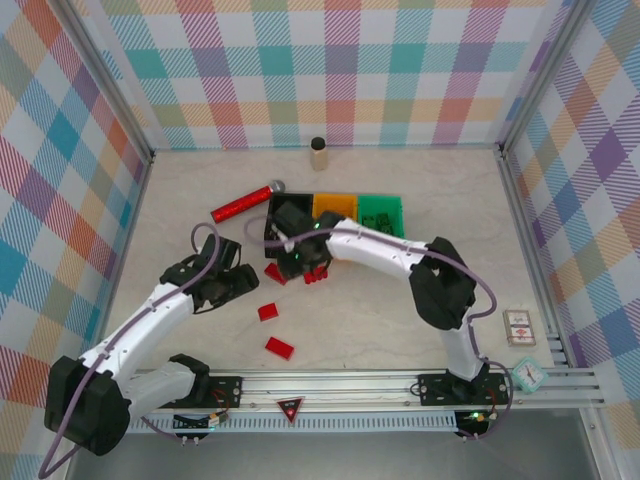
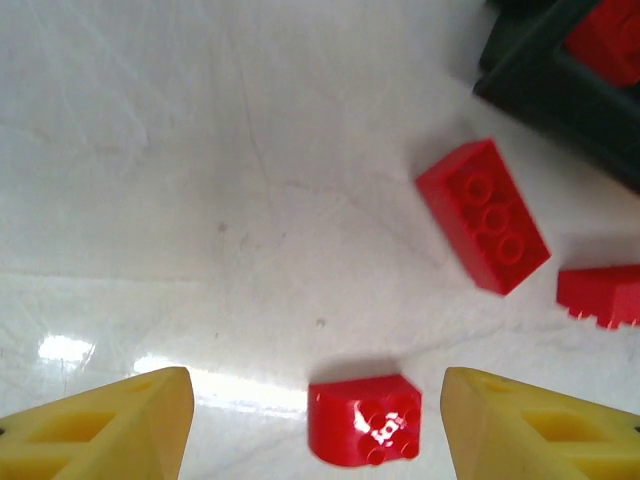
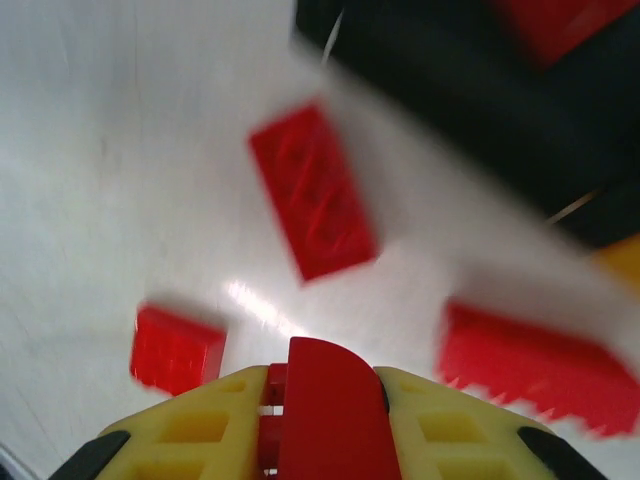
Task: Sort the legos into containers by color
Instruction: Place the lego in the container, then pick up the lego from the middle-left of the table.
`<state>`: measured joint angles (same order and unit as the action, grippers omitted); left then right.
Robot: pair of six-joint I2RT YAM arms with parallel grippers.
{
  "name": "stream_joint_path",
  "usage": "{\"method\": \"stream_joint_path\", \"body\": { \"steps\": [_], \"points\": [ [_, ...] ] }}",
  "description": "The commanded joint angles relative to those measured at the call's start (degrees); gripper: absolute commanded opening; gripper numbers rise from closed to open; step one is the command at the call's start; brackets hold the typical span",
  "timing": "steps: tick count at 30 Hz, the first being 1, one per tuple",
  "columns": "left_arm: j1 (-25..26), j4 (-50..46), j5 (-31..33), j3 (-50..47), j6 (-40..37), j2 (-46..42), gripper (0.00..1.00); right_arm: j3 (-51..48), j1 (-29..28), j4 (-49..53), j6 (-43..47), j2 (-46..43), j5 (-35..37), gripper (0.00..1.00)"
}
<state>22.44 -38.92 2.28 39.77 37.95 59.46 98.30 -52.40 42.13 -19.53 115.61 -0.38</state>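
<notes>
Red, small, studded plastic brick lies on the pale desk, front-left of the black plastic bin. It sits well below the yellow fingers of the left pincer. That pincer's jaws are spread wide, grip nothing and are clear of the brick.

A longer red brick lies loose nearer the black bin.

The right pincer is just in front of the black bin, squeezed shut on a red curved-top brick.

The orange bin and green bin are joined on the right of the black bin.

Risks:
- The curved-top brick looks pinched near the fingertips, so it may twist out on the way to the bin.
- The left pincer is off-centre, so closing may shove its brick aside.
- Both arms are near the black bin, so they may clash.
</notes>
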Motion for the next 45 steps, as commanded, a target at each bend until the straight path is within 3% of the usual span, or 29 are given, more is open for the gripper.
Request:
{"method": "stream_joint_path", "body": {
  "steps": [1, 7, 12, 19, 24, 35, 45],
  "points": [
    [0.2, -1.2, -3.4, -2.4, -0.7, -2.7, 0.66, 8.1, 3.9, 1.1, 2.3, 2.0, 0.4, 0.26],
    [0.4, 3.6, -11.3, -6.7, -1.3, -5.4, 0.65, 28.7, 8.4, 6.9, 3.3, 13.3, -0.4, 0.29],
    [1.2, 4.7, -14.0, -7.1, -2.4, -4.2, 0.65, 42.6, 10.1, 12.1, 3.1, 22.0, -0.5, 0.31],
    [3.3, 6.6, -15.0, -6.6, -3.6, 0.0, 0.66, 42.5, 10.6, 11.8, 3.1, 22.1, -2.5, 0.58],
    [5.9, 7.4, -13.3, -4.7, -3.5, 5.7, 0.67, 36.5, 10.4, 10.7, 4.0, 17.9, -3.2, 0.6],
    [8.8, 3.5, -7.2, 0.1, -6.7, 14.4, 0.67, 6.2, 9.0, 0.9, 3.1, -2.1, -3.4, 0.61],
    [12.4, 0.7, -2.1, 3.8, -5.8, 21.6, 0.66, -5.5, 8.7, -2.5, 1.6, -9.4, -1.9, 0.61]
  ]
}}
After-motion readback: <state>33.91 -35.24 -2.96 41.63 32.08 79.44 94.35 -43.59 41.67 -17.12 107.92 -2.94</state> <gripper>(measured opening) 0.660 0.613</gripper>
